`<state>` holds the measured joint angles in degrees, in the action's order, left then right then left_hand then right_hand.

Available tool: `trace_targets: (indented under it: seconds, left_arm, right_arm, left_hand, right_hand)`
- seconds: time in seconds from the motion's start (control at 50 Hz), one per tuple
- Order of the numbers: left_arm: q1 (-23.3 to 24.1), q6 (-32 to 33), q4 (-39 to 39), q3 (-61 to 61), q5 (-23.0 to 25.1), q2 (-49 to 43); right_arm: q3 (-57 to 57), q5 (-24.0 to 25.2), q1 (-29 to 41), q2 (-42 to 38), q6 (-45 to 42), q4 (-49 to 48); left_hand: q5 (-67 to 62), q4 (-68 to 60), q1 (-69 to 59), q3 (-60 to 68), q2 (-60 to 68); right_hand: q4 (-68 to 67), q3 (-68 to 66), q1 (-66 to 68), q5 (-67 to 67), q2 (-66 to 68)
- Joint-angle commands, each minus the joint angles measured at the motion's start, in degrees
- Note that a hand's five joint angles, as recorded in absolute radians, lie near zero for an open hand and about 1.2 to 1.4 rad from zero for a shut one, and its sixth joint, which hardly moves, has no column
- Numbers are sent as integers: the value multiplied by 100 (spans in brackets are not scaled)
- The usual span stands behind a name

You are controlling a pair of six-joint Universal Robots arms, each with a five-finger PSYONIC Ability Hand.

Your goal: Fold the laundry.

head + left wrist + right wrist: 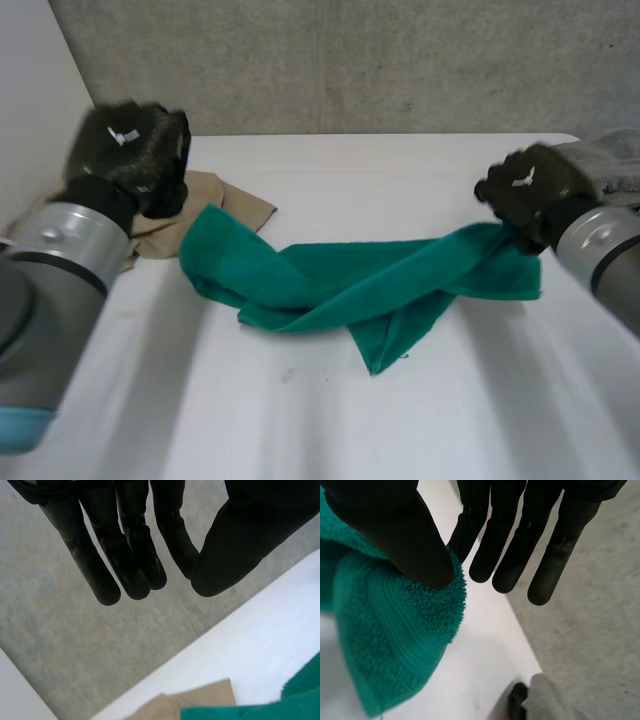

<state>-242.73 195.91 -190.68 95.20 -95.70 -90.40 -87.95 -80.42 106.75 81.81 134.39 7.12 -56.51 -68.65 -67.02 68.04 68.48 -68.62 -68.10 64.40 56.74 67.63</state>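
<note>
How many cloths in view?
3: green towel mid-table, one end in the right hand; tan cloth by the left hand; grey cloth behind the right hand. Others may be hidden.

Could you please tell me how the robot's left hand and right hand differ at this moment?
The right hand pinches one end of the green towel between thumb and finger, while the left hand holds nothing. The right hand is at the right side of the white table, and the left hand is at its far left by the beige cloth. Both are black, with fingers curled in toward the thumb.
</note>
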Motion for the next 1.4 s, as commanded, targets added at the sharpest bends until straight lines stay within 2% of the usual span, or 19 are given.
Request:
trace_targets:
  seconds: [0.02, 0.06, 0.08, 0.1, 0.12, 0.24, 0.56, 0.96, 1.0, 1.04, 1.08, 1.1, 1.16, 1.24, 1.28, 1.36, 1.4]
  left_arm:
    - [112, 167, 1137, -37, 350, -264]
    - [130, 141, 1322, 33, 403, -573]
    - [147, 123, 1393, 69, 412, -714]
    - [165, 62, 1507, 139, 430, -968]
    - [165, 44, 1543, 157, 447, -1092]
    - [165, -18, 1394, 201, 509, -1822]
    - [59, -26, 15, -63, 553, -2754]
    - [235, -114, 22, -748, 544, -3484]
    - [253, -123, 22, -853, 535, -3554]
    - [279, -184, 22, -1020, 518, -3668]
    - [288, -263, 49, -1117, 500, -3695]
    - [288, -368, 49, -1170, 465, -3686]
    - [305, -588, 110, -1188, 351, -3468]
    - [288, -957, 514, -1004, 131, -2669]
    - [227, -1081, 821, -916, 61, -1975]
    - [121, -871, 1410, -907, 43, -657]
    - [16, -493, 1779, -985, 148, -23]
  right_arm:
    - [244, 456, 13, 223, 123, 922]
    - [182, 492, 13, 82, 114, 949]
    - [164, 492, 22, 20, 114, 940]
    - [129, 475, 30, -85, 114, 871]
    - [120, 457, 39, -138, 123, 827]
    - [-3, 176, 118, -350, 149, 475]
    - [-574, 70, 66, -490, 97, -17]
    - [-627, 53, 13, -692, -97, -149]
    - [-627, 53, 4, -692, -97, -158]
    - [-609, 44, -22, -675, -97, -167]
    - [-601, 26, -48, -657, -97, -167]
    - [-575, 18, -83, -623, -106, -167]
    - [-539, 0, -136, -570, -97, -141]
    - [-434, 9, -277, -420, -106, -79]
    - [-337, 26, -356, -289, -141, 61]
    - [-30, 70, -479, 28, -255, 482]
    - [198, 158, -540, 273, -342, 806]
  left_hand:
    - [-1349, -1135, -1298, 1196, 1152]
    - [-1234, -1020, -1183, 1081, 1037]
    - [-118, 96, -67, -36, -80]
    - [1892, 2106, 1943, -2046, -2089]
    - [2545, 2759, 2596, -2698, -2742]
    - [3375, 3589, 3426, -3529, -3572]
    - [3124, 3338, 3175, -3277, -3321]
    - [2048, 2262, 2099, -2201, -2245]
    - [1729, 1943, 1780, -1883, -1926]
    - [790, 1004, 841, -943, -987]
    - [-987, -773, -936, 834, 790]
    - [-1346, -1132, -1295, 1192, 1148]
    - [-1349, -1135, -1298, 1196, 1152]
    - [-1349, -1135, -1298, 1196, 1152]
    - [-1349, -1135, -1298, 1196, 1152]
    - [-1349, -1135, -1298, 1196, 1152]
    - [-1349, -1135, -1298, 1196, 1152]
  right_hand:
    - [-1138, -1190, 1560, 1326, 1237]
    - [-1138, -1190, 1560, 1326, 1237]
    - [-1138, -1190, 1560, 1326, 1237]
    - [-1138, -1190, 1560, 1326, 1237]
    - [-1138, -1190, 1560, 1326, 1237]
    - [-1138, -1190, 1560, 1326, 1237]
    - [-1138, -1190, 1560, 1326, 1237]
    - [-1138, -1190, 1560, 1326, 1237]
    - [-1138, -1190, 1560, 1326, 1237]
    - [-1138, -1190, 1560, 1326, 1237]
    - [-1138, -1190, 1560, 1326, 1237]
    - [-1138, -1190, 1560, 1326, 1237]
    - [-1138, -1190, 1560, 1326, 1237]
    - [-1138, -1190, 1560, 1326, 1237]
    - [-1138, -1190, 1560, 1326, 1237]
    - [-1138, -1190, 1560, 1326, 1237]
    - [-1138, -1190, 1560, 1326, 1237]
